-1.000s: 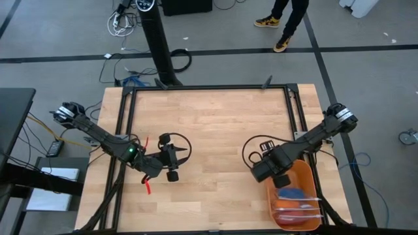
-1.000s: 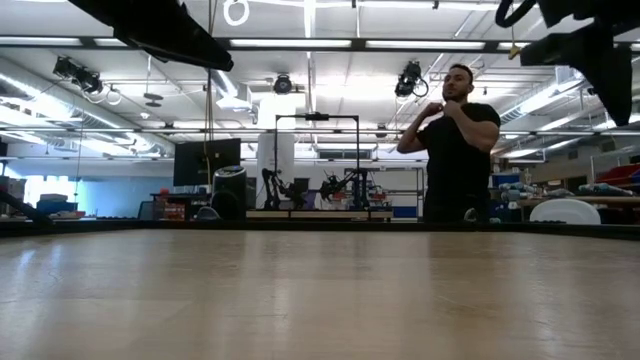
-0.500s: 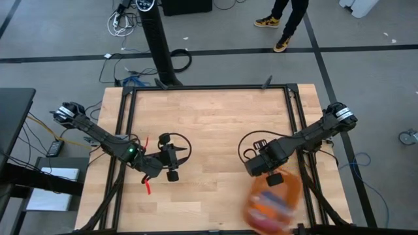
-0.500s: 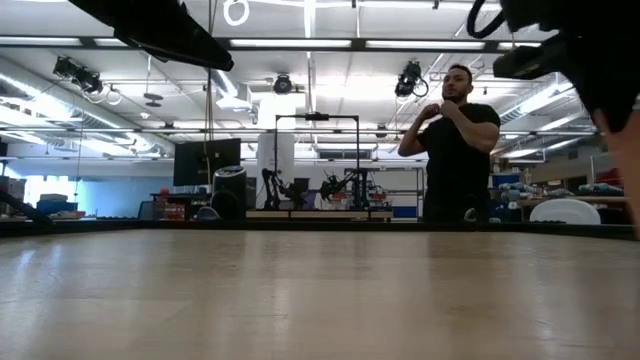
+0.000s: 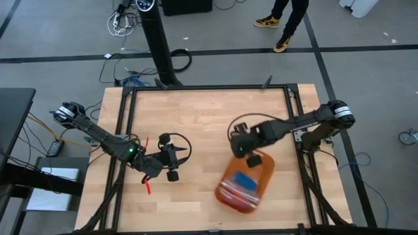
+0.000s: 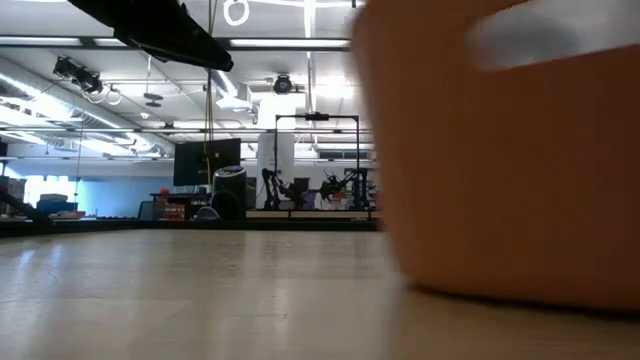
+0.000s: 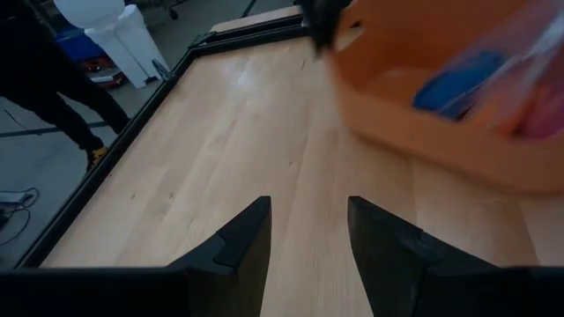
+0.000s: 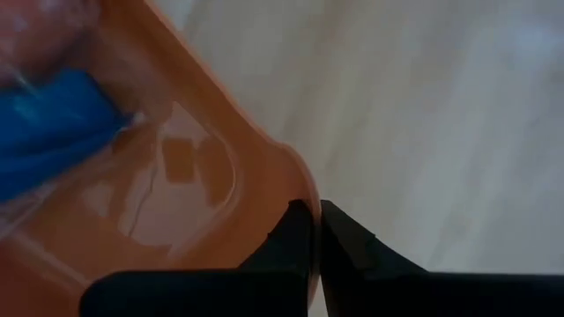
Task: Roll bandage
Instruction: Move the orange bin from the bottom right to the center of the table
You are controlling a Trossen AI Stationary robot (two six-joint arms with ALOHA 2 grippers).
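Note:
The orange tray (image 5: 243, 186) lies on the table right of centre and fills the right of the low view (image 6: 500, 150). In it lies the blue bandage (image 5: 245, 179), which also shows in the left wrist view (image 7: 458, 79) and the right wrist view (image 8: 53, 123). My right gripper (image 5: 252, 156) is shut on the tray's far end. My left gripper (image 5: 172, 164) waits open above the left half of the table, its fingers (image 7: 308, 211) pointing toward the tray (image 7: 441, 141). My right gripper pinches the tray's rim (image 8: 295, 189) at its far end between its two fingers. The fingers come slanting down from the table's far right side. The tray's bottom rests on the table, its long side running away from the gripper toward the near edge.
A clear plastic bag (image 5: 234, 193) with something red in it lies in the tray beside the bandage. A black frame (image 5: 290, 124) runs around the table top. A red tag (image 5: 147, 185) hangs by the left arm. A person's legs (image 5: 287, 23) stand beyond the far edge.
My right gripper has shut on the tray's rim and gone toward the table's left edge and a little toward its far edge. The tray has slid with it from the near right corner toward the middle and turned somewhat.

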